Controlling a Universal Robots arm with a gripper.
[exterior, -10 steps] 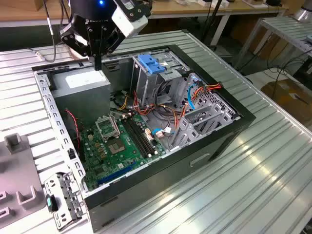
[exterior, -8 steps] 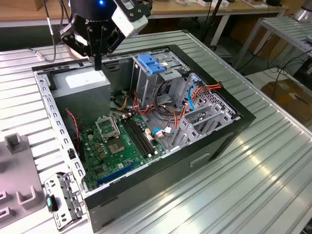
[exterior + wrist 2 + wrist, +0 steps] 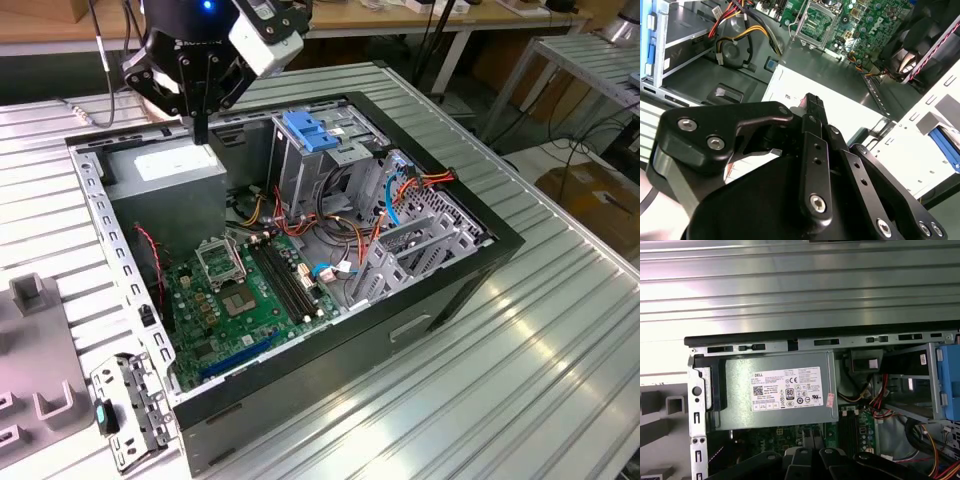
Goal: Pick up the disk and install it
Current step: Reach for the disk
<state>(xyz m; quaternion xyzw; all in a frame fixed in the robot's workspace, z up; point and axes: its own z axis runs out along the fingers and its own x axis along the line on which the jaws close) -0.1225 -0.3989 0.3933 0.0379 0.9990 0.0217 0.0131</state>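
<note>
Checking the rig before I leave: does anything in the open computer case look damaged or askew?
Nothing stands out. The computer case lies open, its cables loose but inside it, and the gripper hangs over the grey box.

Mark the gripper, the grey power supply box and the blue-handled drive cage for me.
gripper [image 3: 201, 136]: exterior view, between the fingertips.
grey power supply box [image 3: 785, 390]: first wrist view, on its white sticker.
blue-handled drive cage [image 3: 310, 133]: exterior view, on the blue handle.
</note>
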